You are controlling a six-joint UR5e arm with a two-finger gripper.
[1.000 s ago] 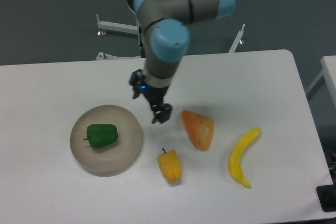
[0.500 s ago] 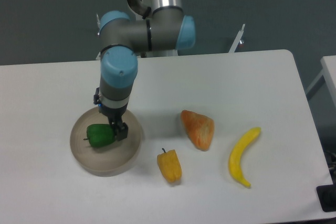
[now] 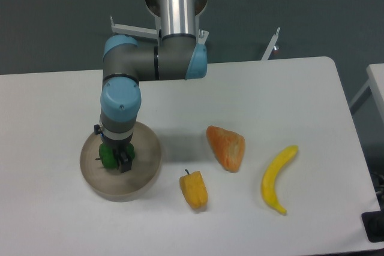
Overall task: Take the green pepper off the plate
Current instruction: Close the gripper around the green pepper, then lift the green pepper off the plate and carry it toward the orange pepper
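The green pepper (image 3: 107,154) is seen on the plate (image 3: 147,160), near its middle, mostly covered by the pincer (image 3: 117,159) set down over it. The pincer is open, not clenched on the pepper. The pepper is judged light, stiff and glossy, so likely slippery; it is best gripped across its broad blocky body, not the stem. A yellow pepper (image 3: 194,189) lies at 4 o'clock of the plate on the table (image 3: 288,88).
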